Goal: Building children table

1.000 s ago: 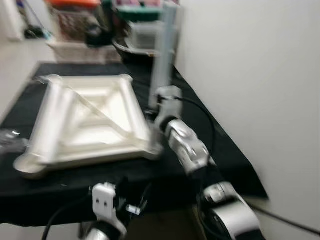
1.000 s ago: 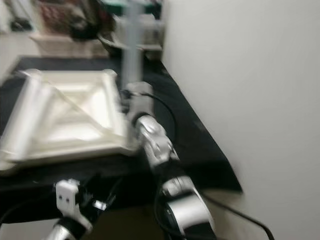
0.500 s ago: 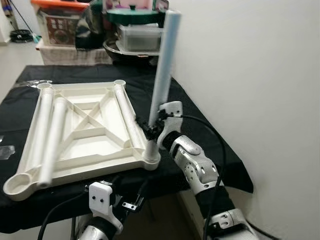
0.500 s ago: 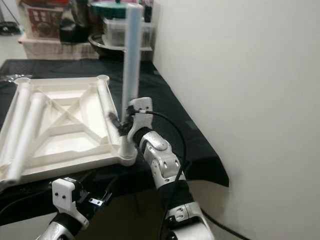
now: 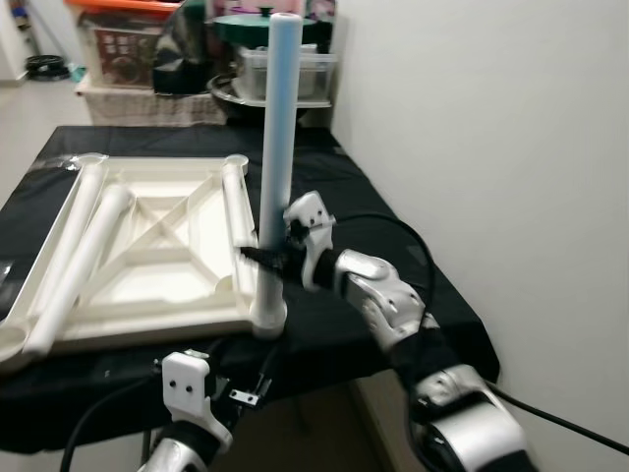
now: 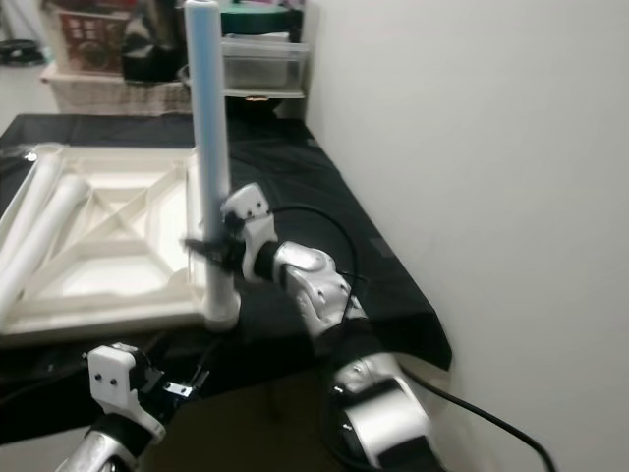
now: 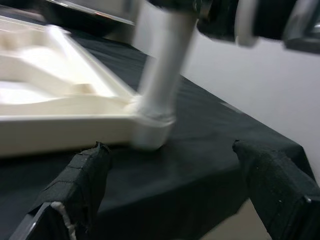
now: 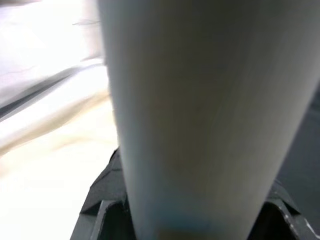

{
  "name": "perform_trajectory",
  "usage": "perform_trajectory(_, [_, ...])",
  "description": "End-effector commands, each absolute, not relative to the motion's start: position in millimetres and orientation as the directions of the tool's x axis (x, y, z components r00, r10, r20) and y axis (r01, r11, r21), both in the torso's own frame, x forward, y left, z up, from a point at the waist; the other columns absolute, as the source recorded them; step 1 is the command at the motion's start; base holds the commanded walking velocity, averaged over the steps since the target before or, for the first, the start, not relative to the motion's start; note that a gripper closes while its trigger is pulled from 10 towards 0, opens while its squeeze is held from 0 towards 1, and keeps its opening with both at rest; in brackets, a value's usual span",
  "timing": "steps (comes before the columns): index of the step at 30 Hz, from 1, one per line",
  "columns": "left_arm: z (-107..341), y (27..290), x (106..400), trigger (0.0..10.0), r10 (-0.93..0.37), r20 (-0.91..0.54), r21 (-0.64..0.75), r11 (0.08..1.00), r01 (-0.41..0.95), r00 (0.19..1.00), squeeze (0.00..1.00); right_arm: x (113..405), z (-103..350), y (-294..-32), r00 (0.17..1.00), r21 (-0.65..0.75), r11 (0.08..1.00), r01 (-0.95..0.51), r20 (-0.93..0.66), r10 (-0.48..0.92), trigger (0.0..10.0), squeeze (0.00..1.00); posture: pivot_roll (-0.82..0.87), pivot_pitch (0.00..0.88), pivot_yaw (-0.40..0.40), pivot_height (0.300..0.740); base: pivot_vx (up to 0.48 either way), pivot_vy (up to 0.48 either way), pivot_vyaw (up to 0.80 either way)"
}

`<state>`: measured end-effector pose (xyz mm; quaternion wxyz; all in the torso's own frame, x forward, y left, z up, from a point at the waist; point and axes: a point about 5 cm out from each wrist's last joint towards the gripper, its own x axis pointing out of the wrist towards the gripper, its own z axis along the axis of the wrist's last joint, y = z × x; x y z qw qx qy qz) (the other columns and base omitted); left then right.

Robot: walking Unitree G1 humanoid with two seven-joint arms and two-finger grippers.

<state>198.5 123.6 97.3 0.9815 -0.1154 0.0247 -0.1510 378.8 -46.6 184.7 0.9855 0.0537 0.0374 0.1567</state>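
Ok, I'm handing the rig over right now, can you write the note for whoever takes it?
Right gripper: shut on the upright leg, low down, near the tabletop's near right corner socket.
Left gripper: open, idle below the table edge, holding nothing.
Done: one leg standing in its socket; how firmly it sits can't be seen.
Left: three loose legs lying on the upside-down tabletop need fitting.

The near left corner of the white table top (image 5: 147, 295) is cut off by the picture's edge. The right gripper (image 5: 263, 258) is partly hidden behind the table leg (image 5: 276, 147). The far boxes (image 5: 128, 49) look fuzzy.
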Motion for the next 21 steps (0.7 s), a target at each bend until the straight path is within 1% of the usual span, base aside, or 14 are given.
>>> perform_trajectory(1, [95, 125, 196, 10.0, -0.296, -0.032, -0.236, 0.931, 0.280, 0.955, 0.00, 372, 155, -89, 0.983, 0.162, 0.983, 0.084, -0.173, -0.056, 0.0, 0.00, 0.17, 0.000, -0.130, 0.740, 0.000, 0.000, 0.00])
perform_trajectory(4, [95, 126, 195, 10.0, -0.292, -0.035, -0.236, 0.932, 0.276, 0.956, 0.00, 363, 157, -78, 0.987, 0.216, 0.976, 0.028, -0.160, 0.007, 0.1, 0.00, 0.16, 0.000, -0.123, 0.740, 0.000, 0.000, 0.00])
perform_trajectory(5, [95, 126, 195, 10.0, -0.291, -0.037, -0.236, 0.932, 0.274, 0.956, 0.00, 354, 165, -65, 0.989, 0.262, 0.962, -0.074, -0.105, 0.104, 10.0, 0.00, 0.16, 0.000, -0.123, 0.740, 0.000, 0.000, 0.00])
perform_trajectory(6, [95, 126, 195, 10.0, -0.291, -0.037, -0.236, 0.932, 0.274, 0.956, 0.00, 354, 165, -65, 0.989, 0.262, 0.962, -0.074, -0.105, 0.104, 10.0, 0.00, 0.16, 0.000, -0.123, 0.740, 0.000, 0.000, 0.00])
perform_trajectory(8, [95, 126, 195, 10.0, -0.293, -0.039, -0.238, 0.931, 0.276, 0.955, 0.00, 345, 178, -49, 0.970, 0.281, 0.931, -0.231, -0.003, 0.241, 10.0, 0.00, 0.14, 0.000, -0.114, 0.740, 0.000, 0.000, 0.00])
perform_trajectory(9, [95, 126, 196, 10.0, -0.300, -0.039, -0.241, 0.929, 0.283, 0.953, 0.00, 338, 188, -35, 0.914, 0.311, 0.862, -0.401, 0.073, 0.399, 10.0, 0.00, 0.14, 0.000, -0.114, 0.740, 0.000, 0.000, 0.00])
perform_trajectory(10, [95, 126, 196, 10.0, -0.300, -0.039, -0.241, 0.929, 0.283, 0.953, 0.00, 338, 188, -35, 0.914, 0.311, 0.862, -0.401, 0.073, 0.399, 10.0, 0.00, 0.14, 0.000, -0.114, 0.740, 0.000, 0.000, 0.00])
perform_trajectory(11, [95, 125, 198, 10.0, -0.307, -0.038, -0.242, 0.926, 0.289, 0.951, 0.00, 335, 200, -29, 0.838, 0.273, 0.792, -0.545, 0.166, 0.520, 10.0, 1.00, 0.14, 0.000, -0.112, 0.740, 0.000, 0.000, 0.00])
perform_trajectory(12, [95, 125, 198, 10.0, -0.307, -0.038, -0.242, 0.926, 0.289, 0.951, 0.00, 335, 200, -29, 0.838, 0.273, 0.792, -0.545, 0.166, 0.520, 10.0, 1.00, 0.14, 0.000, -0.112, 0.740, 0.000, 0.000, 0.00])
perform_trajectory(13, [95, 125, 199, 10.0, -0.311, -0.037, -0.244, 0.924, 0.293, 0.950, 0.00, 334, 208, -24, 0.718, 0.228, 0.681, -0.696, 0.195, 0.669, 10.0, 1.00, 0.14, 0.000, -0.115, 0.740, 0.000, 0.000, 0.00])
perform_trajectory(14, [95, 124, 200, 10.0, -0.314, -0.037, -0.247, 0.923, 0.296, 0.949, 0.00, 337, 216, -24, 0.590, 0.154, 0.570, -0.807, 0.201, 0.782, 10.0, 0.06, 0.14, 0.000, -0.114, 0.740, 0.000, 0.000, 0.00])
perform_trajectory(15, [94, 124, 200, 10.0, -0.315, -0.037, -0.252, 0.921, 0.296, 0.948, 0.00, 339, 224, -30, 0.446, 0.083, 0.439, -0.895, 0.201, 0.872, 10.0, 0.00, 0.14, 0.000, -0.115, 0.740, 0.000, 0.000, 0.00])
perform_trajectory(16, [94, 124, 200, 10.0, -0.316, -0.037, -0.256, 0.920, 0.297, 0.948, 0.00, 340, 230, -34, 0.374, 0.051, 0.371, -0.927, 0.196, 0.906, 10.0, 0.00, 0.14, 0.000, -0.115, 0.740, 0.000, 0.000, 0.00])
perform_trajectory(21, [94, 122, 200, 10.0, -0.321, -0.037, -0.259, 0.918, 0.301, 0.947, 0.00, 339, 230, -40, 0.235, -0.037, 0.243, -0.969, 0.141, 0.962, 10.0, 0.00, 0.15, 0.000, -0.123, 0.740, 0.000, 0.000, 0.00])
